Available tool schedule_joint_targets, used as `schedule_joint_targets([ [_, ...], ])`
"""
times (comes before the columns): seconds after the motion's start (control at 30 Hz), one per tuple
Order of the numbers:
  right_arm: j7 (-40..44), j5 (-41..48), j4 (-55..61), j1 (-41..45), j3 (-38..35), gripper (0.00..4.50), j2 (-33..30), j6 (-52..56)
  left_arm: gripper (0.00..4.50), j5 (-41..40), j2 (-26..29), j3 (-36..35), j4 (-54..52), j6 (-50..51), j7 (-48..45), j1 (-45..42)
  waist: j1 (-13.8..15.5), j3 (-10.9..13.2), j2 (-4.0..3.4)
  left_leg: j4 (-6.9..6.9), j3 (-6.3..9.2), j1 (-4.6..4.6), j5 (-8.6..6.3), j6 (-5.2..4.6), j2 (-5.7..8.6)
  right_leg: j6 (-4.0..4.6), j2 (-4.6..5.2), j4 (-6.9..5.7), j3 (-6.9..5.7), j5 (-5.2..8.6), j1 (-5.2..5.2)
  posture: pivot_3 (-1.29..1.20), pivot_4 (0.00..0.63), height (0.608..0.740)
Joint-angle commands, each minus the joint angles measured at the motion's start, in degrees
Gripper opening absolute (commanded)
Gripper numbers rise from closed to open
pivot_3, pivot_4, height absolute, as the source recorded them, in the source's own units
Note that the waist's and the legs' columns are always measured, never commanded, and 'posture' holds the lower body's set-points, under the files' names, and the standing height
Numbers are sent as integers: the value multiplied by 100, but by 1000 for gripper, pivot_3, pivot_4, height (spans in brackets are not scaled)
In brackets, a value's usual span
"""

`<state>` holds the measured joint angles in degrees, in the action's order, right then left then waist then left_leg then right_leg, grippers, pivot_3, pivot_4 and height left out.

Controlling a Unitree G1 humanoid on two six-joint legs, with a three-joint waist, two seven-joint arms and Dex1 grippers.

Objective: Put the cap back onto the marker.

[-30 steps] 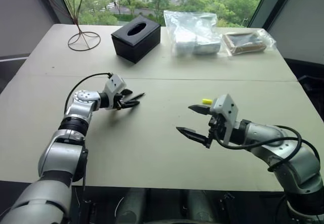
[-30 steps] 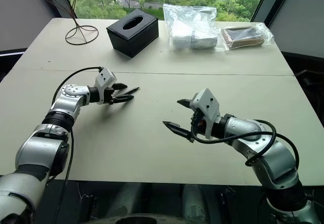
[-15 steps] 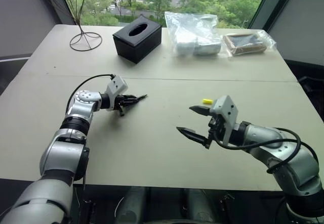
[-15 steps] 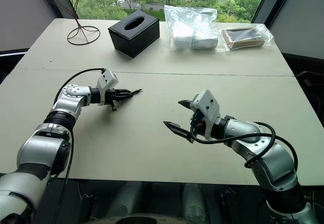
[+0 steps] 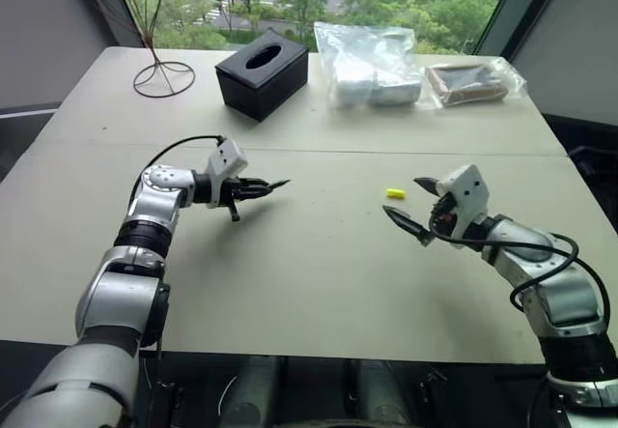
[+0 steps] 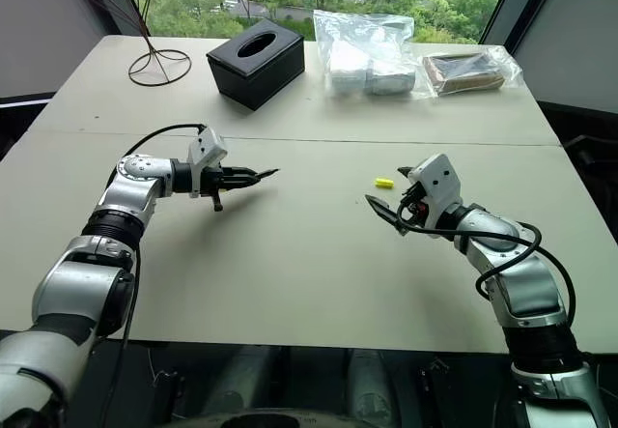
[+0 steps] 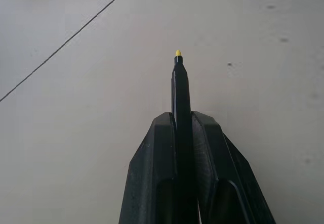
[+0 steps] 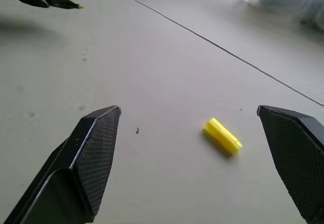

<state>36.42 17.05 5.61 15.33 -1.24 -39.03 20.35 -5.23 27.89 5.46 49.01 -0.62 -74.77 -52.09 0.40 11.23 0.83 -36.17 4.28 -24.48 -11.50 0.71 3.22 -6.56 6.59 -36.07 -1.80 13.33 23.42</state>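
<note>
The left gripper (image 5: 253, 188) clamps the marker (image 7: 180, 97), its yellow tip aimed toward the right gripper (image 5: 415, 204), whose fingers gape near the cap (image 8: 223, 135) lying flat on the table (image 5: 309, 273).

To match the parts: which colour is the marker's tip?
Yellow; the rest of the marker is black. Best seen in the left wrist view.

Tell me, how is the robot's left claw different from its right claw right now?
The left gripper is shut on the marker, lifted off the table; the right gripper is open and holds nothing. The left gripper points across toward the right one; the right gripper faces the yellow cap, which lies on the table ahead of its fingers. Both have two black fingers.
</note>
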Motion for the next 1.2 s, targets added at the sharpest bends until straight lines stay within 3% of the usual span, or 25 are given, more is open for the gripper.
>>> schedule_joint_targets([
  [0.03, 413, -440, -698, 416, 197, 4500, -98, -748, 36, -346, 279, -43, -932, 558, -632, -101, -55, 0, 0, 0, 0, 0, 0, 0, -1, 0, -4, -2, 1, 0, 1, 0, 150, 740],
  [0.3, 992, -805, -2626, 1370, 472, 4500, 299, -1527, 36, -772, 580, -80, -2824, 1714, -681, 377, -158, 1, -3, 4, 13, 9, 0, 0, -5, 2, -11, -6, 11, 1, 0, 0, 150, 740],
  [0.63, 1504, -1047, -4554, 2359, 552, 4500, 786, -1917, 36, -1083, 693, -178, -3852, 2257, -147, 1023, -143, 3, -6, 3, 20, 8, 3, 5, -4, 2, -12, -7, 13, 0, -1, 0, 150, 740],
  [1.0, 2409, -1310, -4921, 2278, 746, 4500, 531, -2160, 36, -1293, 794, -192, -4333, 2430, 192, 1344, -134, 2, -7, 5, 20, 13, 4, 7, -2, 3, -14, -8, 13, 0, -4, 0, 150, 740],
  [1.1, 2427, -1295, -4938, 2261, 699, 3623, 547, -2163, 0, -1321, 792, -176, -4366, 2438, 254, 1369, -122, 2, -7, 4, 22, 15, 4, 7, -1, 3, -14, -7, 12, 0, -8, 0, 150, 740],
  [1.2, 2480, -1280, -4936, 2243, 698, 2203, 569, -2113, 0, -1327, 764, -152, -4349, 2417, 308, 1350, -120, 1, -7, 2, 22, 23, 4, 7, -1, 3, -13, -6, 13, 0, -19, 0, 150, 740],
])
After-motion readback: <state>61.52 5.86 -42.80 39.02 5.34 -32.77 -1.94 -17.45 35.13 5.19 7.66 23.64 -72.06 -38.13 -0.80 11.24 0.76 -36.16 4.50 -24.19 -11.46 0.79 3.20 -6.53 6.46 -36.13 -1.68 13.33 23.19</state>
